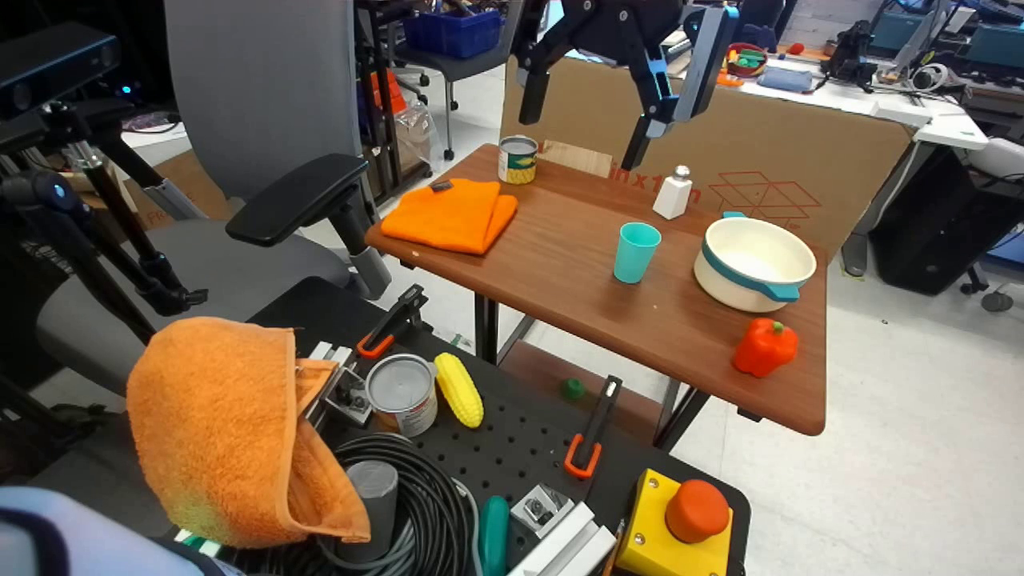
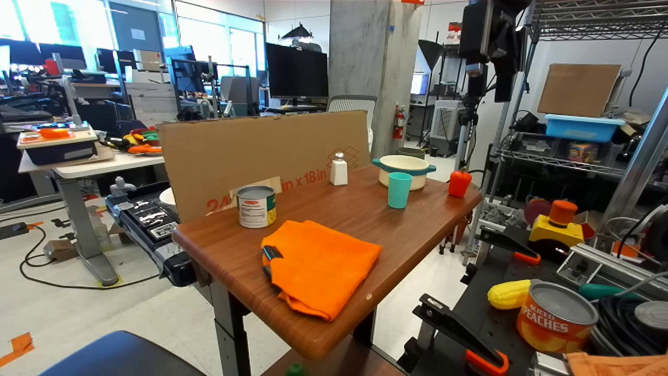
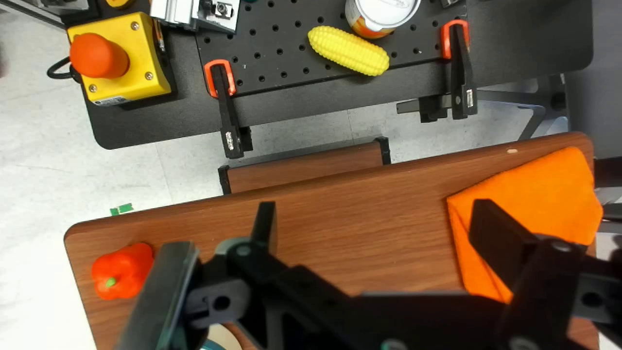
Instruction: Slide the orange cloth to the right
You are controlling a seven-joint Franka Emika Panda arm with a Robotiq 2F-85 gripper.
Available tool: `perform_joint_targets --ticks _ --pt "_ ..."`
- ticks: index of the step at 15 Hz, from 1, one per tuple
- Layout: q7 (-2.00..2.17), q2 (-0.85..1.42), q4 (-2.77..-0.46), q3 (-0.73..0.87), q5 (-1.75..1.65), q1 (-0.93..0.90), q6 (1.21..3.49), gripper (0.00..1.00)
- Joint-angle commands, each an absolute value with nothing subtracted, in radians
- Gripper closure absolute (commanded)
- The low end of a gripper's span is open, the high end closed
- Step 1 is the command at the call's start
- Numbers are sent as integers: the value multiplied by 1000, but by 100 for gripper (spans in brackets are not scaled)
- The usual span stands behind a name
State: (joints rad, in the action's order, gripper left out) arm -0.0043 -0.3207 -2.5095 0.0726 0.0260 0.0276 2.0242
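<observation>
Orange fabric identified the workpiece. The orange cloth (image 1: 448, 214) lay folded on the wooden table (image 1: 560, 232), left of centre in an exterior view and at the right side of the wrist view. The can (image 1: 518, 160) stood near its upper edge; the cup (image 1: 637, 253) stood well apart, to its right. A separate orange towel (image 1: 216, 424), at the lower left of the same frame, was not on the table and was not taken as the target.

The gripper (image 1: 584, 128) was above the table at top centre, its jaws spread wide and holding nothing. In the wrist view a jaw tip overlapped the cloth by line of sight only.

Step in hand (judged): approach, prior to contact. The slide appeared not yet started.

Next move (judged): the gripper needed to travel over the cloth, descend, and press or pinch the fabric without lifting it. The drag would then call for a level path rightward across the table, ending short of the cup.
</observation>
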Motion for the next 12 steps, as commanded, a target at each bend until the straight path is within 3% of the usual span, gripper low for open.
perform_joint_targets --ticks 1,12 --pt "-7 -320 -2508 65 29 36 2023 0" --pt "396 -21 -2330 -102 24 -46 2192 0"
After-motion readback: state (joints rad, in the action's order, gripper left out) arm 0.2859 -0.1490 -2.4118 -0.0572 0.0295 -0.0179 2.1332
